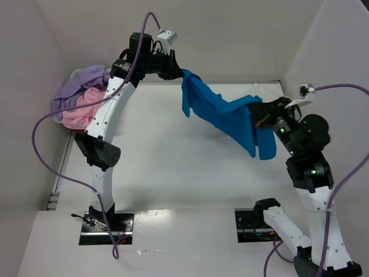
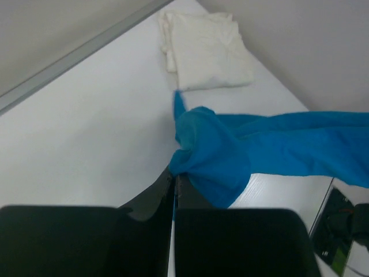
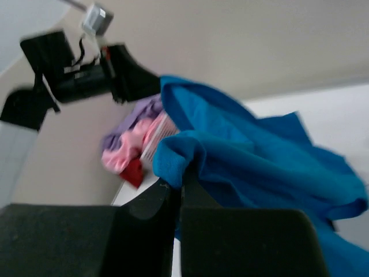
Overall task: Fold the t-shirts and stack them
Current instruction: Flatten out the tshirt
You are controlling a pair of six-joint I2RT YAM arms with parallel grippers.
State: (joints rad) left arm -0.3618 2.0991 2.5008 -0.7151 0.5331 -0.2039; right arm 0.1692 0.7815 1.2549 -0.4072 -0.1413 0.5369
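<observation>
A bright blue t-shirt (image 1: 222, 112) hangs in the air, stretched between both grippers above the table. My left gripper (image 1: 176, 68) is shut on one end of it at the back; the cloth bunches at its fingertips in the left wrist view (image 2: 210, 153). My right gripper (image 1: 262, 112) is shut on the other end at the right, seen in the right wrist view (image 3: 190, 156). A folded white t-shirt (image 2: 204, 49) lies on the table by the far wall. Lavender (image 1: 81, 83), pink (image 1: 81, 112) and dark red (image 3: 132, 172) shirts are piled at the back left.
The pile of shirts sits in a white basket (image 3: 154, 141) at the table's back left corner. Grey walls close the table at the back and sides. The arm bases (image 1: 106, 225) stand at the near edge.
</observation>
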